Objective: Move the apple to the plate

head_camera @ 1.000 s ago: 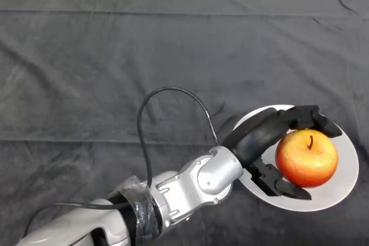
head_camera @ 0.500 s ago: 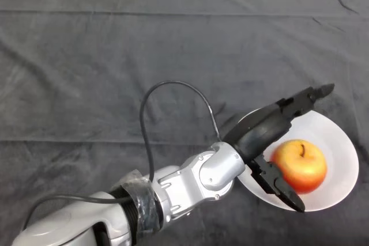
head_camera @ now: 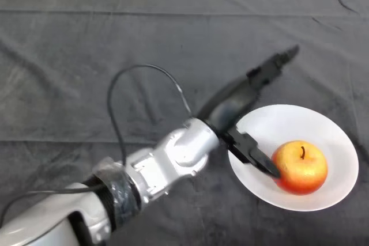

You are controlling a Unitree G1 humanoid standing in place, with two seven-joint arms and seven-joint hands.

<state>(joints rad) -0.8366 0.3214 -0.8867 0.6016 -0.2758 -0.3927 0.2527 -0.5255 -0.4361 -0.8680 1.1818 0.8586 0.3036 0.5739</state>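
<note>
A red and yellow apple (head_camera: 300, 166) with a dark stem sits upright on the white plate (head_camera: 331, 136) at the right of the head view. My left hand (head_camera: 233, 105) is open and holds nothing. It hovers over the plate's left rim and the cloth beside it. Its fingers (head_camera: 271, 68) point straight toward the far right. The thumb (head_camera: 253, 155) reaches down over the plate, its tip just left of the apple. Whether the thumb touches the apple I cannot tell.
A dark wrinkled cloth (head_camera: 115, 56) covers the whole table. My silver-grey forearm (head_camera: 161, 165) runs in from the lower left toward the plate.
The hand has let go of the apple, straightened its fingers and drawn back up and to the left. The apple has settled on the plate.
</note>
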